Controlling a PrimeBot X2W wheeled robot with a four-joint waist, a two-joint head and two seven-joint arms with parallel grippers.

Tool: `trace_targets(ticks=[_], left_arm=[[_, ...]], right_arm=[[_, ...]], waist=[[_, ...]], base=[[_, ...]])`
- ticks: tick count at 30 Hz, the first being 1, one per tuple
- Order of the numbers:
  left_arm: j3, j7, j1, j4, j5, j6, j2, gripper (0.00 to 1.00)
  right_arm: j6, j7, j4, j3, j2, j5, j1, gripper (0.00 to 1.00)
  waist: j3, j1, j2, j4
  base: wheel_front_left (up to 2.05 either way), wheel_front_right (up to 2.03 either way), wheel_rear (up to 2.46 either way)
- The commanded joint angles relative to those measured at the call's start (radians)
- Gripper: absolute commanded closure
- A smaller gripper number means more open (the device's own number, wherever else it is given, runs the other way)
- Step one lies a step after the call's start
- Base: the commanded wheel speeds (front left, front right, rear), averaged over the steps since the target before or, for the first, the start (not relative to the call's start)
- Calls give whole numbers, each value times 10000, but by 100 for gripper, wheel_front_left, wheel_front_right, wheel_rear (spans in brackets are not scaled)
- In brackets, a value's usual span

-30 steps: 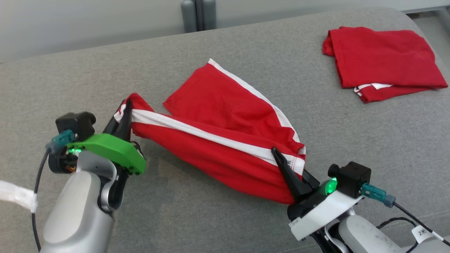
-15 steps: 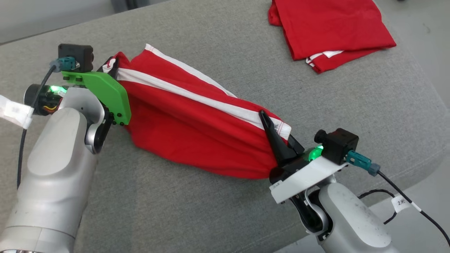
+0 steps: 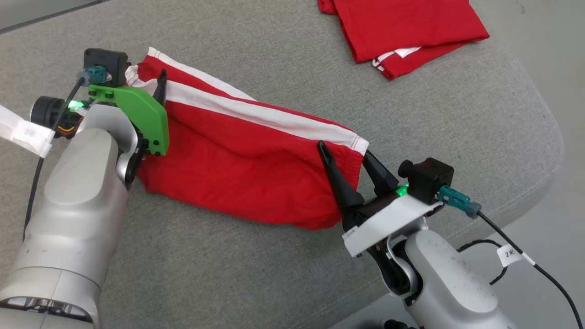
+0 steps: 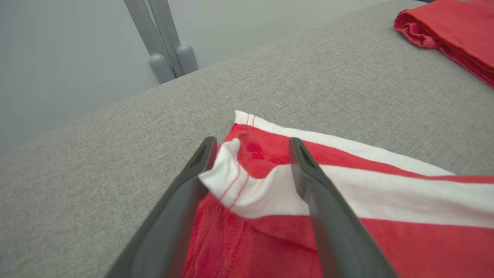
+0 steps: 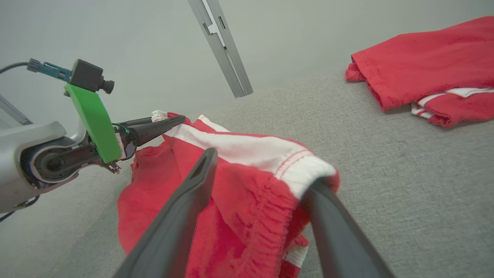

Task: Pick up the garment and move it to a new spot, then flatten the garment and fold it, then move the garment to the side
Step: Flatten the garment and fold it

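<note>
I am looking down on a wide grey woven-fabric cushion [image 3: 283, 256], and a long red garment with white side stripes [image 3: 237, 160] is lying stretched out flat across it. Past the garment's gathered waistband end, the cushion's rounded edge is dropping away to a pale smooth floor [image 3: 562, 68]. Behind the garment's hem end, a plain pale wall [image 4: 58, 58] is rising, with a pair of grey metal posts [image 4: 166, 50] standing against it.

A second red garment, folded into a flat stack [image 3: 402, 32], is resting well apart from the striped one, out beyond its waistband end.

The left gripper [image 4: 252, 143] is sitting at the garment's hem end with its fingers spread. A curled white hem corner is lying loose between them and touching one finger. The right gripper [image 3: 343, 148] is sitting at the waistband end, fingers likewise spread. One finger is lying over the red cloth and the white waistband corner is resting against the other.

From the head camera, a flat green plastic plate [image 3: 137, 109] and a small black camera block [image 3: 104, 61] on my left wrist are covering part of the garment's hem end. A thin black cable with a white tag [image 3: 512, 256] is trailing off the right wrist, away from the garment.
</note>
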Motion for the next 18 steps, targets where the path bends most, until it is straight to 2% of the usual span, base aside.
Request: trace_targets(ticks=[1,5,11,18], left_arm=[[-8,-137,-80,154,-92,-78,-27,0],[12,-662,107,519,-292,-172,-59,0],[13,-1236,257,909,-598,-283,173,0],[-164,-1292,442,1148,-798,-321,518,0]], right_arm=[[-5,-22,-78,-64,-84,-114,337,0],[-5,-22,-452,-157,-431,-304,1086,0],[-3,-22,-1338,-838,-1016,-752,2341,0],[-3,-23,-2729,-1755,-828,-1587,3143,0]], waist=[[-269,0,0,127],[-687,0,0,224],[-1250,0,0,204],[-1422,0,0,87]], base=[[0,0,0],[0,0,0],[0,0,0],[0,0,0]])
